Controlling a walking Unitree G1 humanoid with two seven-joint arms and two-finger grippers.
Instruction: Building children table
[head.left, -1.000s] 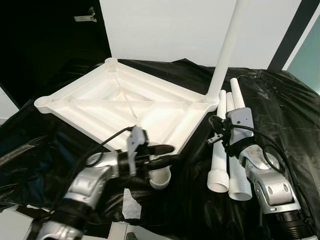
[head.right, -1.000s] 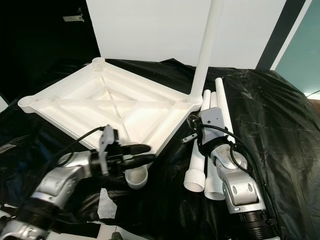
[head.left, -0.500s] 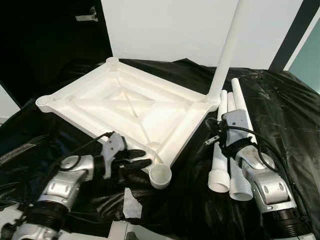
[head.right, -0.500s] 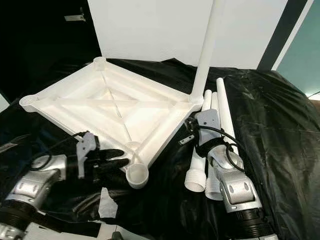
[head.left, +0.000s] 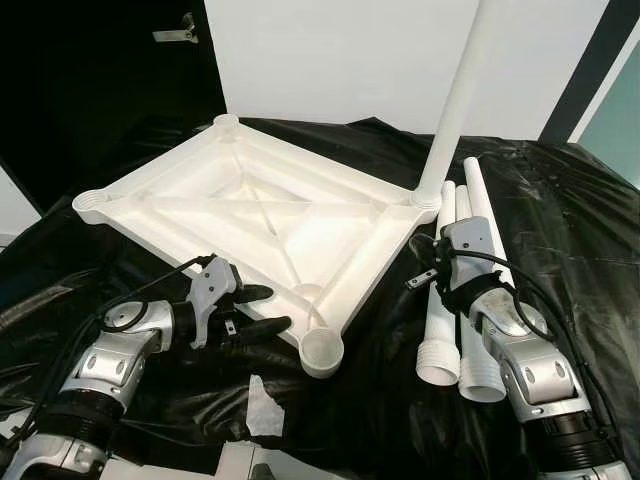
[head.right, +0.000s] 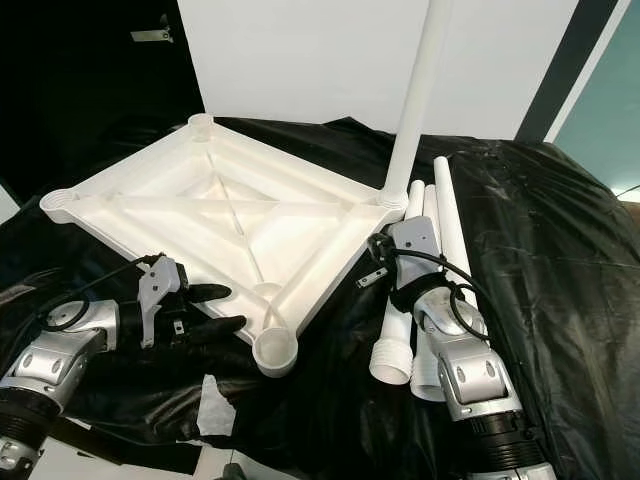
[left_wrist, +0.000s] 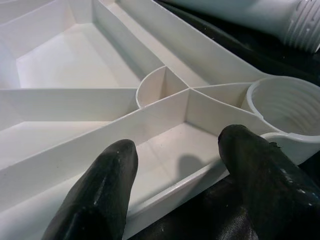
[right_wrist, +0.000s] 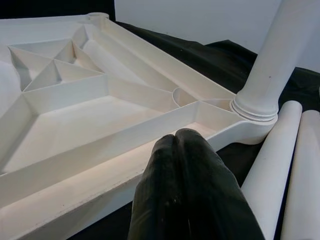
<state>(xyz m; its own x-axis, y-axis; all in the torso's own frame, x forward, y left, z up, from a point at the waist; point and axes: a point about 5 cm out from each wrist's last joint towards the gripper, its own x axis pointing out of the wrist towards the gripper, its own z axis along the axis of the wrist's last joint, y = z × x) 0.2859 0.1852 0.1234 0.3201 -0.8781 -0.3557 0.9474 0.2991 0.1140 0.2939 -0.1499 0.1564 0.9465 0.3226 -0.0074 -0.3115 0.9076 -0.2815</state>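
Note:
The white ribbed table top (head.left: 260, 215) lies upside down on a black sheet. One white leg (head.left: 458, 100) stands upright in its right corner socket. The near corner socket (head.left: 322, 350) is empty. Three loose legs (head.left: 478, 300) lie side by side to the right. My left gripper (head.left: 272, 308) is open, just left of the near socket, with its fingertips (left_wrist: 260, 170) at the top's front-left rim and nothing between them. Between the top's right edge and the loose legs, my right gripper (right_wrist: 175, 137) is shut and empty, pointing at the rim near the upright leg.
The black plastic sheet (head.left: 560, 220) covers the whole work surface in wrinkles. A white scrap (head.left: 262, 405) lies on it near the front edge. A white wall panel (head.left: 350, 60) stands behind, with a dark doorway (head.left: 100, 90) to the left.
My left arm has drawn back to the left, from over the near corner socket to beside the front-left rim. The right arm has hardly moved.

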